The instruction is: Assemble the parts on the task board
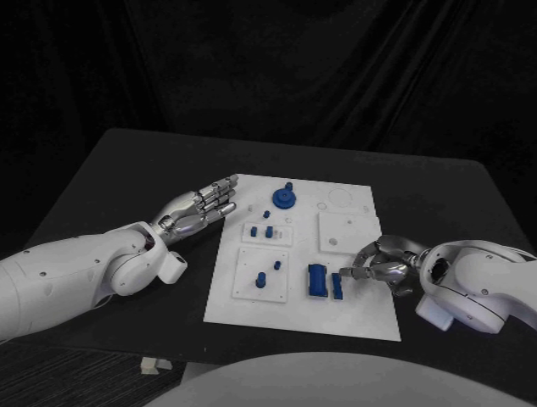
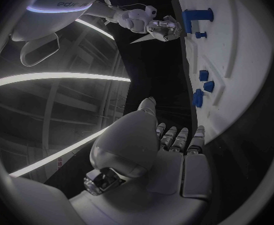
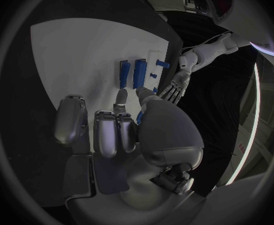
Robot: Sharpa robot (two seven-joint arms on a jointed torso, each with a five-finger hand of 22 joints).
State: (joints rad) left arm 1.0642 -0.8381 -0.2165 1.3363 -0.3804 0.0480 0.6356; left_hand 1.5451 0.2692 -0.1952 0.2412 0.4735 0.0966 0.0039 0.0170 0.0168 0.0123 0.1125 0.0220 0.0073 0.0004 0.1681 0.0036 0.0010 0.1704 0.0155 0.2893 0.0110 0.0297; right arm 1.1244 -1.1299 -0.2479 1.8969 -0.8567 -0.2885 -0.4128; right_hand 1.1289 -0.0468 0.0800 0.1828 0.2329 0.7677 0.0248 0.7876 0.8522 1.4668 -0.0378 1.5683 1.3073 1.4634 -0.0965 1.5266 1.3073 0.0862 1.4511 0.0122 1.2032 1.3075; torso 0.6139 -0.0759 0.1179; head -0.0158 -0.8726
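The white task board (image 1: 360, 318) lies mid-table. On it stand a blue round part (image 1: 285, 197), small blue pegs (image 1: 262, 230) and two long blue blocks (image 1: 317, 281). My left hand (image 1: 201, 206) hovers flat beside the board's left edge with its fingers stretched out and apart, holding nothing; the left wrist view shows that hand (image 2: 174, 145) beside the board (image 2: 237, 60). My right hand (image 1: 384, 264) sits at the board's right edge, fingertips close to the blocks (image 3: 131, 72). Nothing shows pinched between its thumb and a finger.
The black table (image 1: 121, 170) stretches around the board, with bare room to the left and at the back. A raised white square plate (image 1: 348, 229) sits on the board's right half. My left forearm (image 1: 73, 275) lies along the table's left front.
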